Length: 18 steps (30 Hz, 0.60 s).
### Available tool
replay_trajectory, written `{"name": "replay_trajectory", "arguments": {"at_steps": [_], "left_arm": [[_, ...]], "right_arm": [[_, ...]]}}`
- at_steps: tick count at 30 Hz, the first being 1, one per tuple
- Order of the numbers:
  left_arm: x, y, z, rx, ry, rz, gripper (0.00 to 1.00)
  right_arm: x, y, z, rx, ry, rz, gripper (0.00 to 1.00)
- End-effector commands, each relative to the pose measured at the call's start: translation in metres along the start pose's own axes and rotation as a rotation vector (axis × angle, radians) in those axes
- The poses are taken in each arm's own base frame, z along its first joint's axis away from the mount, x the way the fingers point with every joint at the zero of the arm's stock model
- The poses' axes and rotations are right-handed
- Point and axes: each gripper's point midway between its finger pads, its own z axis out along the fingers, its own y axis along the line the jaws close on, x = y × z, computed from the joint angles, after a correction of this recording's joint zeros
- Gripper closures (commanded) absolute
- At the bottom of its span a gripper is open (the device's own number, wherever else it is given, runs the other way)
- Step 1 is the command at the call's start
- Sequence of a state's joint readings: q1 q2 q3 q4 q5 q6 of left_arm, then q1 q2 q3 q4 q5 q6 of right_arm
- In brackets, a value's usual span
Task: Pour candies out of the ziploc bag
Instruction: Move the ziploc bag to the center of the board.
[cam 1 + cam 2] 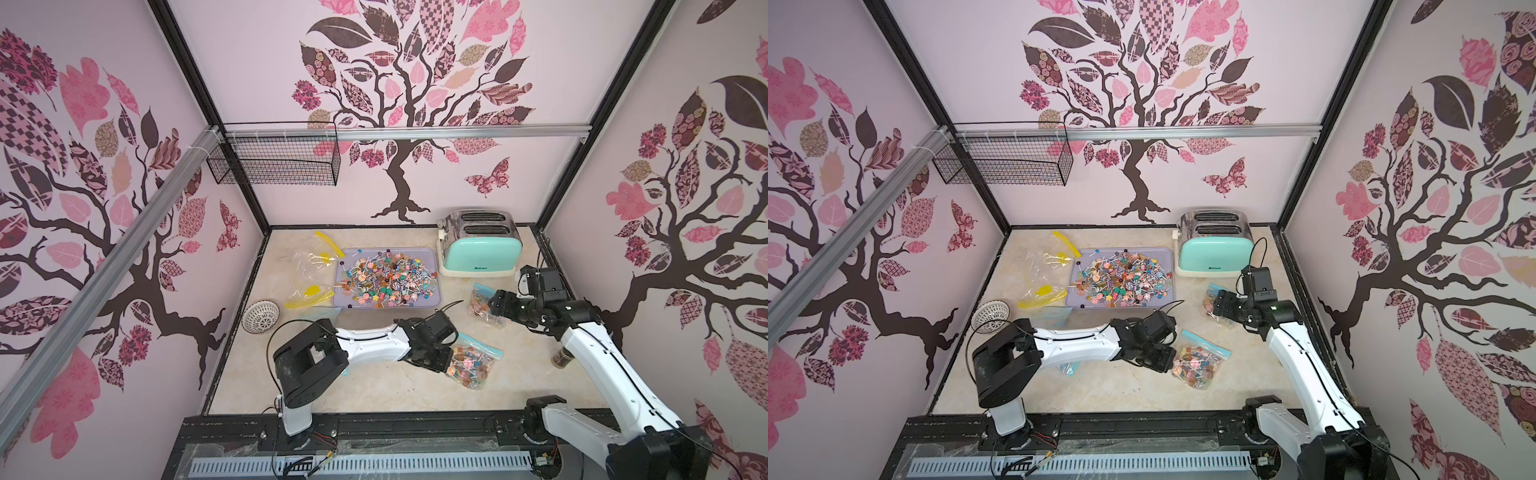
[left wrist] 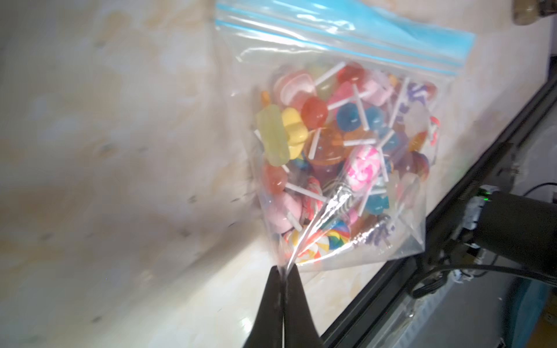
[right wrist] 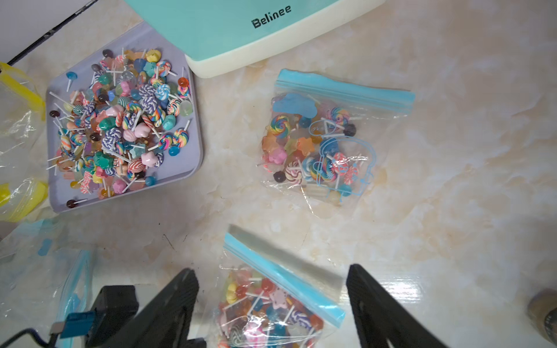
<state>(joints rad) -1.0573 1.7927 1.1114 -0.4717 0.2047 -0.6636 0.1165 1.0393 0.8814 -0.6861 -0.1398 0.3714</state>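
Left claw (image 2: 283, 269) clamped on ziploc bag (image 2: 340, 144) corner, zip end away; right claw (image 3: 271, 269) apart.

Lab booth: aluminium rail (image 1: 415, 134), decal walls (image 1: 257, 83)

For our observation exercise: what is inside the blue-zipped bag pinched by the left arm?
The clear ziploc bag holds candies: pink, orange, blue and yellow lollipops on white sticks. Those beneath the top layer are hidden.
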Motion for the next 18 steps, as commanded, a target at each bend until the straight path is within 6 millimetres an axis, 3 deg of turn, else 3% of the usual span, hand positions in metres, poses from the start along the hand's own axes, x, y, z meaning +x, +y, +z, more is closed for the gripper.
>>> {"name": "replay_trajectory", "arguments": {"at_steps": [1,5,7,12,17,18], "left_arm": [[0.023,0.071,-0.022,-0.226,0.066,-0.057,1.00],[0.015,0.118,-0.052,-0.378,0.036,-0.083,1.00],[0.003,0.130,-0.063,-0.408,0.007,-0.091,1.00],[-0.032,0.131,-0.083,-0.426,-0.077,-0.072,1.00],[-0.058,0.116,-0.103,-0.407,-0.155,-0.031,1.00],[-0.062,0.113,-0.108,-0.401,-0.180,-0.028,0.96]], "right_arm": [[0.008,0.009,0.004,-0.059,0.041,-0.020,0.18],[0.020,0.019,0.011,-0.132,0.093,-0.023,0.19],[0.029,0.024,0.016,-0.164,0.119,-0.025,0.20],[0.061,0.044,0.034,-0.204,0.203,-0.077,0.21],[0.099,0.076,0.054,-0.305,0.304,-0.086,0.24],[0.106,0.081,0.057,-0.314,0.320,-0.093,0.24]]}}
